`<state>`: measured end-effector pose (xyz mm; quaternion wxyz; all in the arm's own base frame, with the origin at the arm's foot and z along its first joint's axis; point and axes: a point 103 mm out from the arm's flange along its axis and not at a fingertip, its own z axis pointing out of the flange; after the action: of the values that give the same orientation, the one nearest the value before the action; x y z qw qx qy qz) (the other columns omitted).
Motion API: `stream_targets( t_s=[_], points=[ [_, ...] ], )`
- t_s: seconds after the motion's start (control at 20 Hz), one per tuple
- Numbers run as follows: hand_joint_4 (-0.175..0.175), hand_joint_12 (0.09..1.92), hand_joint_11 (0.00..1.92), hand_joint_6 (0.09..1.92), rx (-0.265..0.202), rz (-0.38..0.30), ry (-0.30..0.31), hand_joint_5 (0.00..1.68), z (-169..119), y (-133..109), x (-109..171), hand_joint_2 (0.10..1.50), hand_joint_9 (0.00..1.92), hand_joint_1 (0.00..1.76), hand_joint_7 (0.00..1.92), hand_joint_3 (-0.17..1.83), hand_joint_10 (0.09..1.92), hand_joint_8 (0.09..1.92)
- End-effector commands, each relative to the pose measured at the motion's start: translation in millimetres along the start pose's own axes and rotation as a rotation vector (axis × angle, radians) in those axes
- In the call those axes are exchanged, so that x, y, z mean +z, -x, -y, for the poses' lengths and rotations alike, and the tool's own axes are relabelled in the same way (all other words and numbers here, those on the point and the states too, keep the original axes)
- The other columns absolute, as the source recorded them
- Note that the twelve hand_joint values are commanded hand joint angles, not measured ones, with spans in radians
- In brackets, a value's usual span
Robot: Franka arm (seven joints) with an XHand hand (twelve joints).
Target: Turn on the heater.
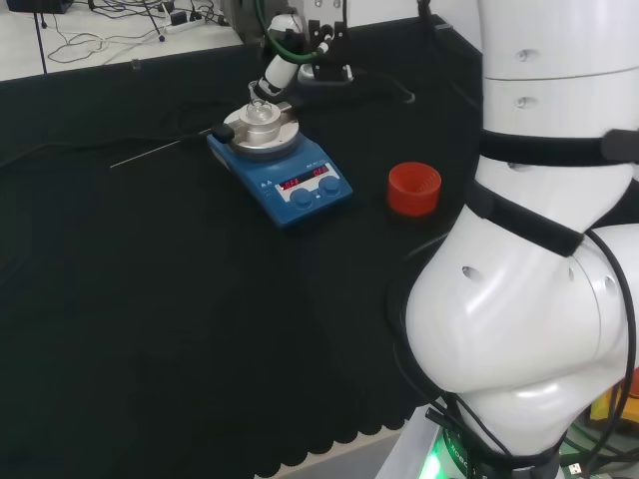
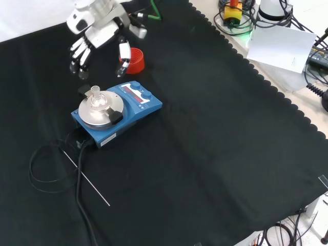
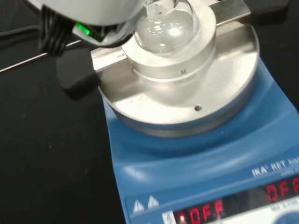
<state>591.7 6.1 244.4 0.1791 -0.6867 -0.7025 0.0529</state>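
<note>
Heater: the blue heater stands on the black cloth, left of centre in the front view, its round metal plate on top and two knobs with red displays on its sloping front.
Flask: a clear round-bottomed flask sits in a metal holder on the plate; whether it holds any liquid cannot be told.
Red ring: a red ribbed stand rests on the cloth, right of the heater in the head view, with no flask on it.
Hand: the hand hangs above and behind the heater in the front view, fingers spread and relaxed, grasping nothing and touching nothing.
Front view adds: a black cable and a thin metal rod lie on the cloth before the heater.
Wrist view adds: the red displays seen close, and a small hole in the plate's rim.
</note>
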Motion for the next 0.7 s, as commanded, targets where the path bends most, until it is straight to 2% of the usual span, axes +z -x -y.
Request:
stream_targets(
  t_s=[0.05, 0.25, 0.4, 0.5, 0.7],
  points=[
    [-0.034, 1.36, 0.00, 0.36, 0.036, -0.019, 0.059, 0.42, 58, 9, -8, 0.58, 0.30, 0.88, 0.05, 0.60, 0.74, 0.68],
    [-0.035, 1.39, 0.00, 0.33, 0.039, -0.027, 0.053, 0.43, 80, 9, 3, 0.59, 0.32, 0.88, 0.07, 0.59, 0.74, 0.68],
    [-0.036, 1.41, 0.00, 0.31, 0.045, -0.022, 0.035, 0.44, 97, 10, 17, 0.60, 0.36, 0.88, 0.13, 0.59, 0.73, 0.70],
    [-0.037, 1.43, 0.00, 0.30, 0.048, -0.023, 0.043, 0.44, 107, 11, 29, 0.60, 0.38, 0.88, 0.16, 0.59, 0.73, 0.71],
    [-0.051, 1.33, 0.41, 0.41, 0.056, -0.005, -0.014, 0.54, 121, 12, 54, 0.65, 0.79, 0.95, 0.55, 0.72, 0.67, 0.76]
  ],
)
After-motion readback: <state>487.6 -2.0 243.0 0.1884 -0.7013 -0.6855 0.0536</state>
